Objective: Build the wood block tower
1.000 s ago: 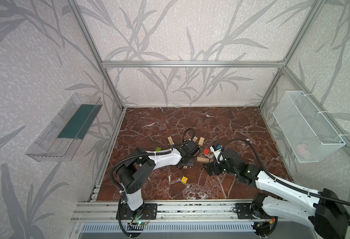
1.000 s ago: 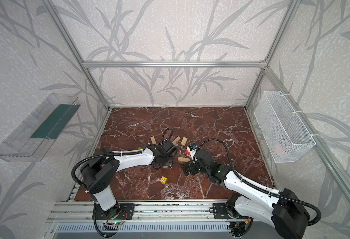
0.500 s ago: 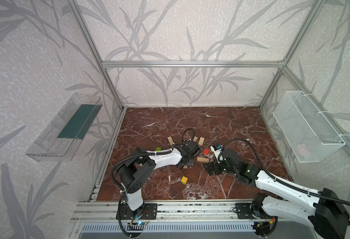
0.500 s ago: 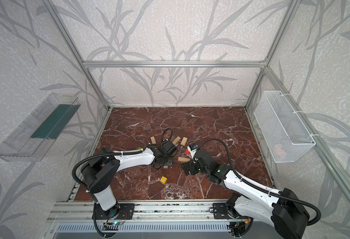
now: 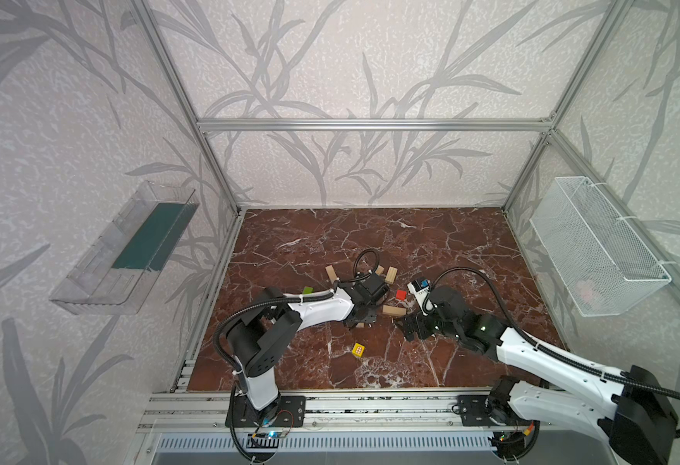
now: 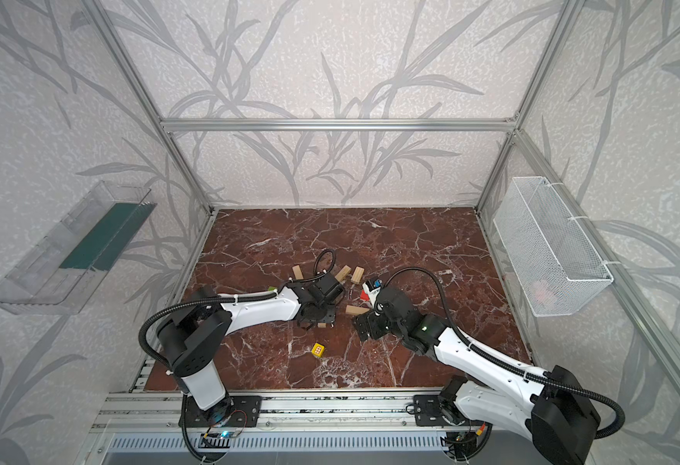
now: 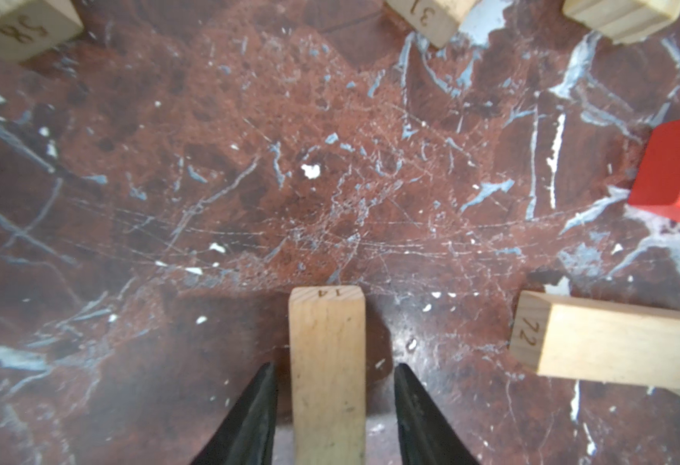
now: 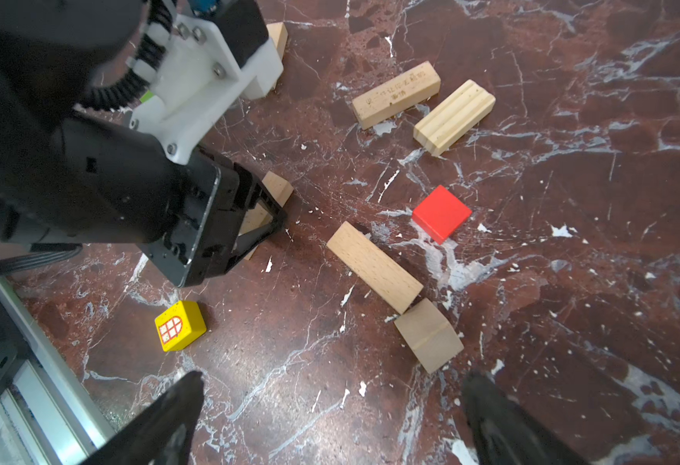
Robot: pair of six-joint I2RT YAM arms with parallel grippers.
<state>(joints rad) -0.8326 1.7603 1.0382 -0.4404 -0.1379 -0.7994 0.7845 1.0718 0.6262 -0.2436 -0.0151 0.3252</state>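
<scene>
**A:** Which step is this?

**B:** The very start, I'd say. No tower stands on the table (image 5: 411,241). The wood blocks lie singly, all flat.

**A:** And the arms?

**B:** The left fingers (image 7: 250,418) stand apart astride the bar marked 14 (image 7: 326,362), with a slim gap on each side, so nothing is gripped. The right fingers (image 8: 161,422) are spread wide and empty over bare table.

**A:** So what next?

**B:** Probably a second pale bar laid alongside that one as the base pair. The bar marked 72 (image 7: 612,342) is nearest, off to the side of the left fingers. It lies crosswise, so it would need a turn to sit parallel.

**A:** Room to work?

**B:** Beyond the left fingertips the table is bare, which is good ground. It is tighter for the right fingers. The pale wedge (image 8: 429,334) lies just ahead of them at that bar's end, touching or nearly, so lifting one may nudge the other. The red cube (image 8: 441,213) sits near, apart from both. The yellow cube (image 8: 179,326) lies ahead of one right finger, near the front rail (image 8: 48,362).
</scene>
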